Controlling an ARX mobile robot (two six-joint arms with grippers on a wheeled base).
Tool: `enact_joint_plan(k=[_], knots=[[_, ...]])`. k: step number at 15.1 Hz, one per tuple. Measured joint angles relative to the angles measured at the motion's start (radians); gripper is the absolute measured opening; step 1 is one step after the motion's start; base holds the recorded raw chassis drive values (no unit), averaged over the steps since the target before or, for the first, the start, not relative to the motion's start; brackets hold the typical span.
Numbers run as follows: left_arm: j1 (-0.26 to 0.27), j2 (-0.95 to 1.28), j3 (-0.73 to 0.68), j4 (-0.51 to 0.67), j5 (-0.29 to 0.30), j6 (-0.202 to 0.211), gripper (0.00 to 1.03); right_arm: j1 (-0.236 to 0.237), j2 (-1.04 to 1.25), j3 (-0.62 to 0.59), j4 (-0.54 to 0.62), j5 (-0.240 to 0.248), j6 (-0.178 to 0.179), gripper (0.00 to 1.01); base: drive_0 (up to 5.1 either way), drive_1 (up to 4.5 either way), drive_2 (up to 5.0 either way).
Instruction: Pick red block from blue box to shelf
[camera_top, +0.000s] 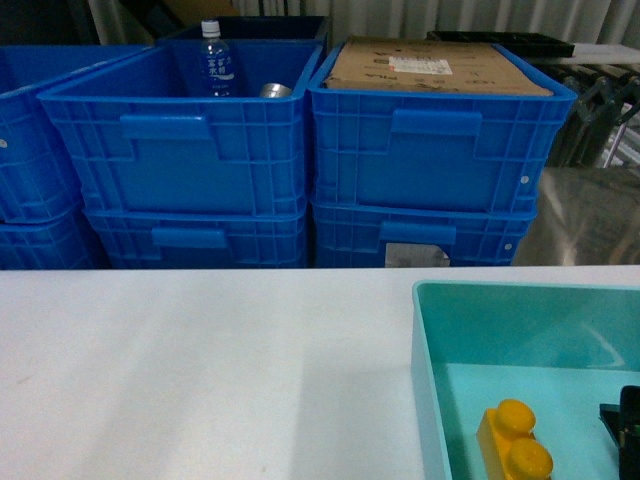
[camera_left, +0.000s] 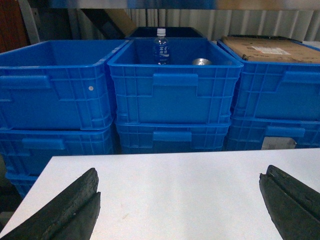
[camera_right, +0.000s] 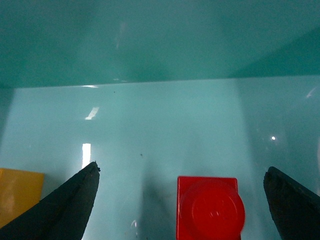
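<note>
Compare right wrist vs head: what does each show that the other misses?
Right wrist only: the red block on the teal bin's floor, between the open right tool's fingers. Head only: the white table, stacked blue crates, a water bottle and a cardboard sheet. Both: the teal bin interior and the yellow block, at the wrist view's left edge.
</note>
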Motion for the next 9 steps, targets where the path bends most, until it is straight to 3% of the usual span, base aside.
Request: enact_joint_plan(k=[4,9], knots=[[0.000,0.000,0.000,0.000,0.000,0.000,0.98,0.034,0.069,0.094,-0.023,0.035,0.019,0.98,0.0,0.00,0.0],[0.000,0.000,0.000,0.000,0.000,0.000,0.98,0.037,0.082,0.127,-0.043,0.058,0.038,0.98,0.0,0.00,0.0]])
